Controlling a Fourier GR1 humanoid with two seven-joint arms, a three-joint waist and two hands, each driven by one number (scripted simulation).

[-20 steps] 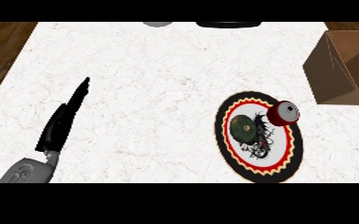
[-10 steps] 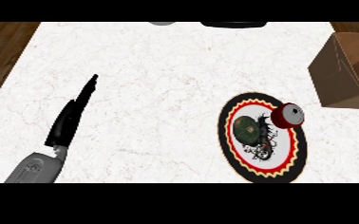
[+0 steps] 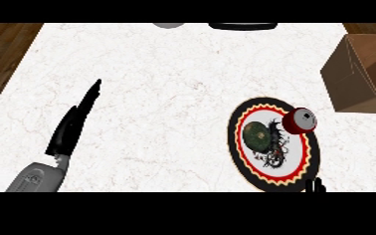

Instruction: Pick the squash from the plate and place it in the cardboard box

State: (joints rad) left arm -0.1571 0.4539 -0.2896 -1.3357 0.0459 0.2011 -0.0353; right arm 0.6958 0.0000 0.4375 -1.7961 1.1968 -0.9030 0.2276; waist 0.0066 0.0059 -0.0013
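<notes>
- Fingers (image 3: 89, 97) of the left hand (image 3: 64, 137) are straight and pressed together, seen edge-on, holding nothing. It rests over the counter's (image 3: 169, 74) left side, well apart from the task's things, so probably not the working hand.
- Right hand (image 3: 316, 185) shows only as a sliver at the counter's near edge, just beside the plate's near-right rim. Cannot tell its shape. Being that close, it is likely the one meant for the pick.
- Squash (image 3: 257, 134) is dark green and lies on the left half of the plate (image 3: 232, 142), untouched. The plate sits toward the counter's near-right corner.
- Red round thing with a grey face (image 3: 301, 120) sits on the plate's far-right rim, near the squash but apart from it. Likely a distractor, and it lies between squash and box, so the carry should clear it.
- Cardboard box (image 3: 354, 74) stands at the counter's right edge, near the plate — a short carry.
- Grey thing (image 3: 167, 25) and black thing (image 3: 242, 26) sit at the far edge, cut off.
- Pick not yet begun.
</notes>
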